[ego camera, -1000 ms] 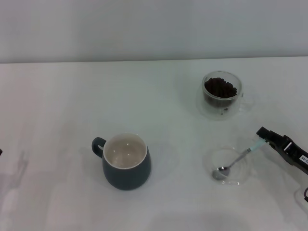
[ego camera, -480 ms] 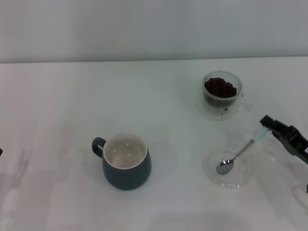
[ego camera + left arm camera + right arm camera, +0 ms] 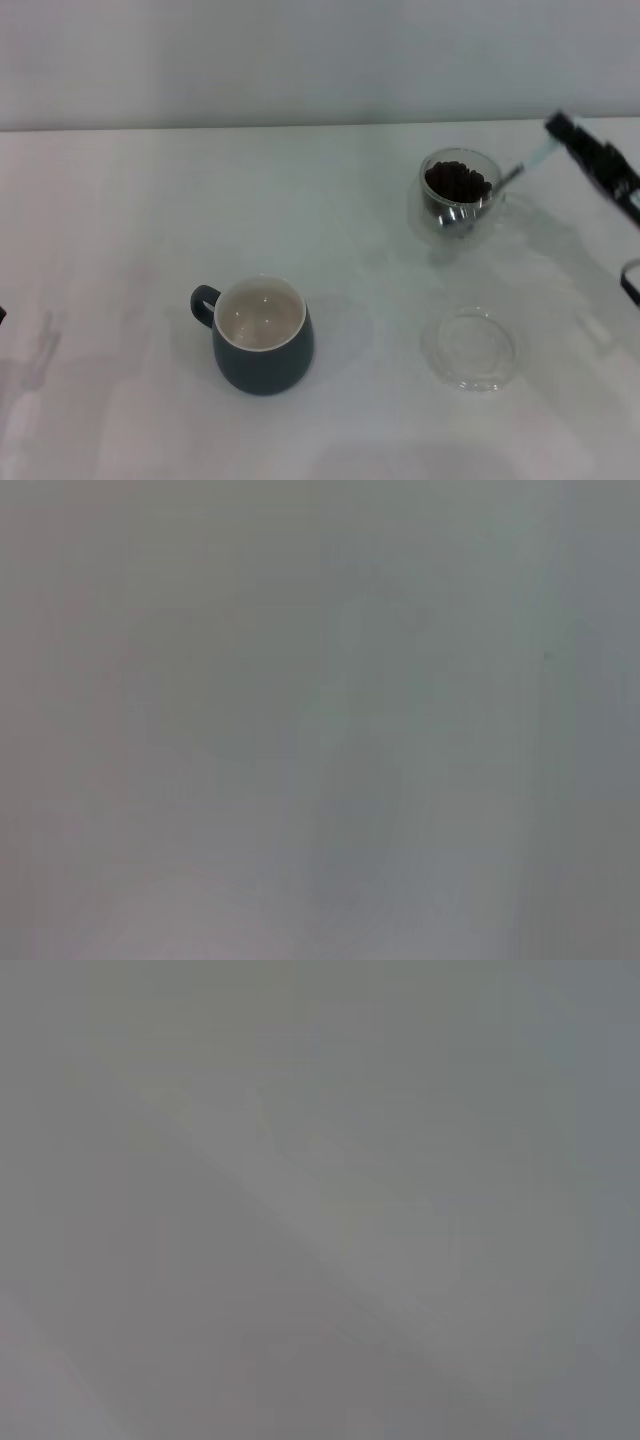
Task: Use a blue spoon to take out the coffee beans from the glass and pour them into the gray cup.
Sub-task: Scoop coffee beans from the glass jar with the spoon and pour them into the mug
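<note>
Lifting the blue spoon [image 3: 520,172] toward the coffee beans [image 3: 458,182] heaped in the glass [image 3: 460,197] at the table's far right, my right gripper [image 3: 556,138] pinches its handle tip; best to scoop shallow and lift level toward the gray cup [image 3: 262,335], well apart near-left.

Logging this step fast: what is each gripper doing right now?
Left gripper: not in view.
Right gripper: shut on the blue spoon, whose bowl is still outside the glass of coffee beans.
</note>
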Tool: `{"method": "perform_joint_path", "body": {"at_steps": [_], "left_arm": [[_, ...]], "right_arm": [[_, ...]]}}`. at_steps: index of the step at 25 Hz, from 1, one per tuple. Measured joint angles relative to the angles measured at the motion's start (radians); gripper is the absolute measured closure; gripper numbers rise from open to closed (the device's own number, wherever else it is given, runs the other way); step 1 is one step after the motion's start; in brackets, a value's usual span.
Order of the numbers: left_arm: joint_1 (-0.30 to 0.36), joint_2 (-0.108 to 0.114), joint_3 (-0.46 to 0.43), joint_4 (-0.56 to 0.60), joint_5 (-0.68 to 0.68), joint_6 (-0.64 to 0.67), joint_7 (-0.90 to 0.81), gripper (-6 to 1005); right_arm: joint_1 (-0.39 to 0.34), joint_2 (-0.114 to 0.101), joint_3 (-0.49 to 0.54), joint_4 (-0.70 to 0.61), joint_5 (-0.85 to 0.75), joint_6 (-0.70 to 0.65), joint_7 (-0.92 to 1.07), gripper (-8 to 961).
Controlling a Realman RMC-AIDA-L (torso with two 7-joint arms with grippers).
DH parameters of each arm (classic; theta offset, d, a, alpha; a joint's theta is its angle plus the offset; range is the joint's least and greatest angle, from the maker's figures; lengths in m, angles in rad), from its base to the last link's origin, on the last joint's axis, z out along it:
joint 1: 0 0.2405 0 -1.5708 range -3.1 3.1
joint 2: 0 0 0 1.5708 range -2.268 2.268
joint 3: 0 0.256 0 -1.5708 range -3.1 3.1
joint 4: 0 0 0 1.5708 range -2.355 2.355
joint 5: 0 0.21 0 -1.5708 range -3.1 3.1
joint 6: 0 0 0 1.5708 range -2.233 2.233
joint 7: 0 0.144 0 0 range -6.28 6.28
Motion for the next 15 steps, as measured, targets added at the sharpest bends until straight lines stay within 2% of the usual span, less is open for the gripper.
{"method": "perform_joint_path", "body": {"at_steps": [7,15], "left_arm": [[0.0,0.0,0.0,0.001,0.0,-0.003,-0.008,134],[0.0,0.0,0.0,0.002,-0.001,-0.01,-0.015,135]], "right_arm": [[0.106,0.004,0.075,-0.008,0.0,0.046,-0.266,802],[0.123,0.008,0.109,-0.021,-0.001,0.096,-0.527,804]]}}
